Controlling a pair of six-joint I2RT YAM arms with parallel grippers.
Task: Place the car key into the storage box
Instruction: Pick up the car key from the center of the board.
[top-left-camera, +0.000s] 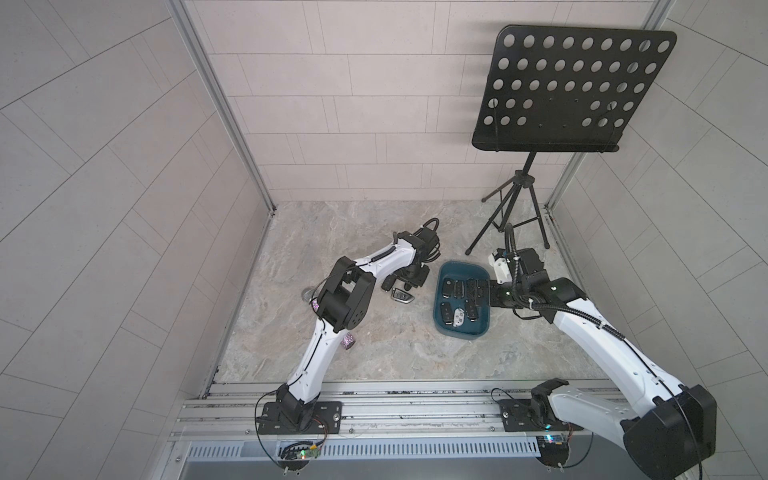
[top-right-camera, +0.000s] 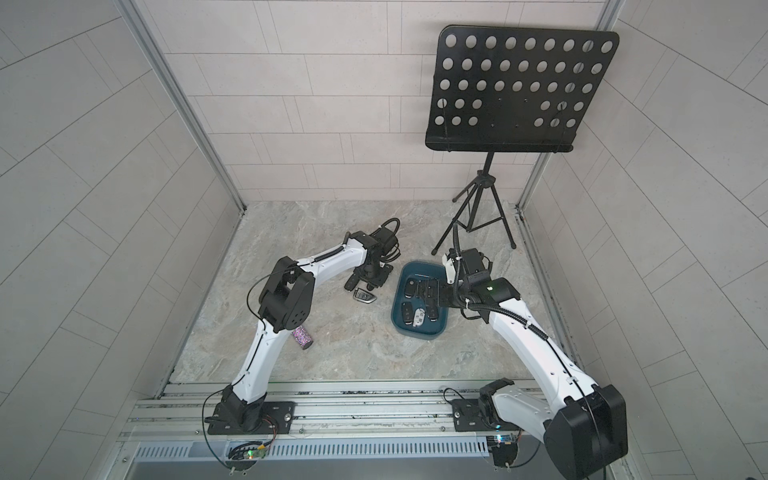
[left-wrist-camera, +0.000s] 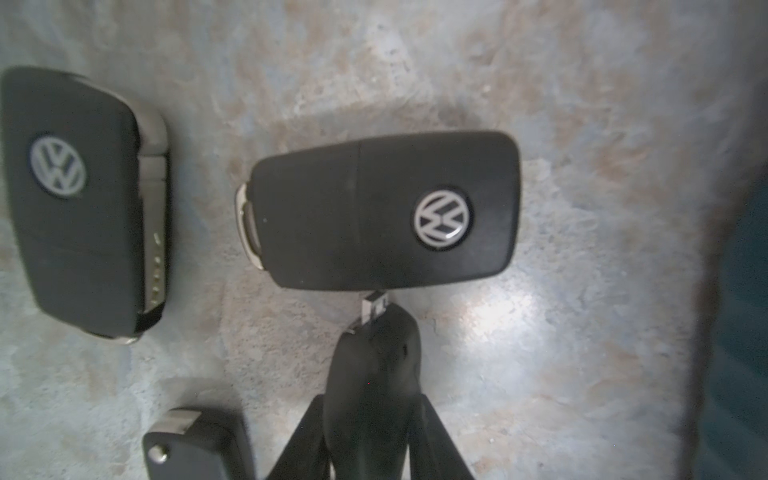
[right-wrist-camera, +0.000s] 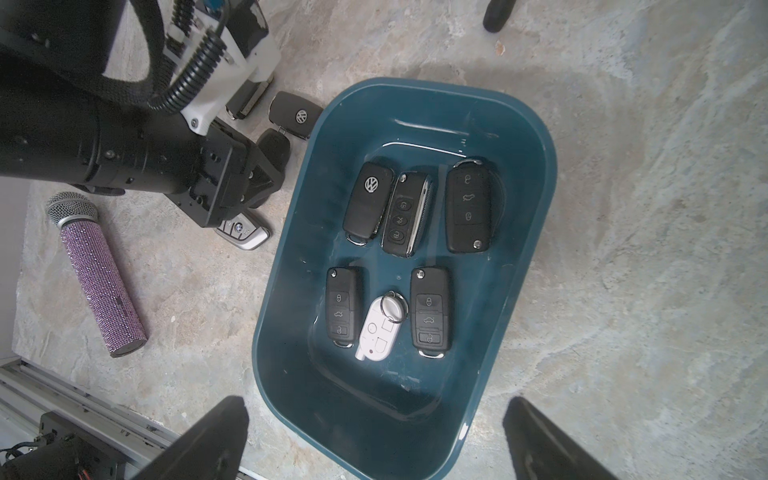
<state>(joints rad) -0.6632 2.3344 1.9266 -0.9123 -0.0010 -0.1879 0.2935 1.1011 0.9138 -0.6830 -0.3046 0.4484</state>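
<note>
In the left wrist view my left gripper is shut on a black car key held on edge. The key's small metal end is against the side of a VW fob lying flat on the stone table. The teal storage box lies just right of this arm in both top views and holds several fobs, one of them white. My right gripper hangs open above the box's near rim, its fingers wide apart and empty.
Loose fobs lie round the left gripper: a second VW fob, a silver BMW key and a black one. A purple glitter microphone lies near the left arm. A music stand stands at the back right.
</note>
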